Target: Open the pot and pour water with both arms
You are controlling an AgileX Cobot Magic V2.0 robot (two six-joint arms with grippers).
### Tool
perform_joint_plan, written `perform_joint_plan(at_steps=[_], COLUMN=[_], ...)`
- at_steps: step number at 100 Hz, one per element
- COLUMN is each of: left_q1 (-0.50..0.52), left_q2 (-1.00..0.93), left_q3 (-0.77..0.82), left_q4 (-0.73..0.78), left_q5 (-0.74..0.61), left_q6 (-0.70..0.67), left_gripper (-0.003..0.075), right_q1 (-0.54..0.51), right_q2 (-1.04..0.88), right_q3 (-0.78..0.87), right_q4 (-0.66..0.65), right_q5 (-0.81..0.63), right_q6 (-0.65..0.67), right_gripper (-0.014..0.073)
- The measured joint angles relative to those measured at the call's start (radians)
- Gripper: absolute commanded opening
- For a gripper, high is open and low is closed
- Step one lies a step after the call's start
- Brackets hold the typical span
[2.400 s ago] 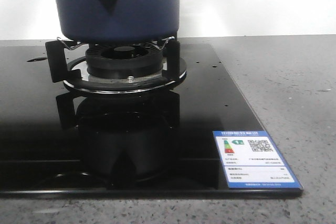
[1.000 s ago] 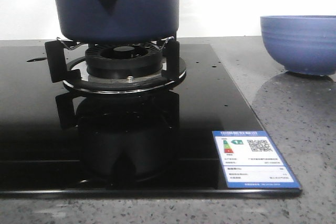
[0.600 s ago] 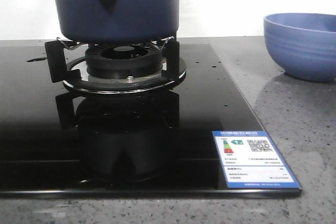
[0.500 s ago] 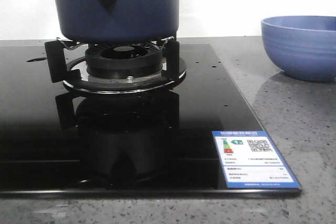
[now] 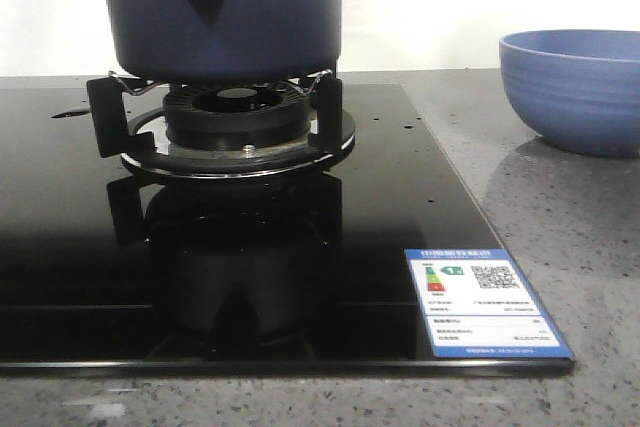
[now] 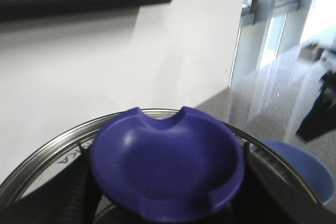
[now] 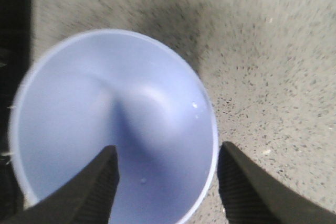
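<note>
The front view sits low at desk [image 5: 560,217] level, close to the stove [image 5: 300,247], facing forward; the left wrist view looks outward over a purple knob [image 6: 165,169]; the right wrist view looks straight down, near; all three share the bowl [image 5: 575,87] [image 6: 302,169] [image 7: 113,129].

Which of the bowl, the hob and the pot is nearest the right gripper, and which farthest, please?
1. The bowl: below the right gripper, its rim clear of the open fingers.
2. The hob: left of the bowl in the front view.
3. The pot: on the burner, farther left.
</note>
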Motion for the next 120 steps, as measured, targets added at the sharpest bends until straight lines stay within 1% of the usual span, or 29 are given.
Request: perform_joint_plan(at_steps=[16, 33, 49, 61, 78, 120], left_q1=[-0.024, -0.026, -0.027, -0.046, -0.084, -0.085], left_q2=[0.068, 0.118, 0.130, 0.130, 0.130, 0.159], left_q3=[0.000, 0.000, 0.000, 0.000, 0.000, -0.003], left_q4=[0.039, 0.061, 0.071, 0.081, 0.139, 0.141], left_q5=[-0.004, 0.008, 0.015, 0.017, 0.004, 0.001], left_q6=[0.000, 0.000, 0.000, 0.022, 0.052, 0.054], left_gripper=[0.0324, 0.0324, 0.0325, 0.0324, 0.0324, 0.0324], right_q1=[0.000, 0.000, 0.000, 0.000, 0.000, 0.000], right_q2=[-0.087, -0.127, -0.131, -0.131, -0.131, -0.131], right_q3=[0.000, 0.000, 0.000, 0.000, 0.000, 0.000], right_q4=[0.010, 0.028, 0.051, 0.057, 0.059, 0.074], right_q5=[0.000, 0.000, 0.000, 0.000, 0.000, -0.002], right_q6=[0.000, -0.003, -0.009, -0.012, -0.012, -0.031], right_gripper=[0.0379, 0.0379, 0.0379, 0.0379, 0.0379, 0.0379])
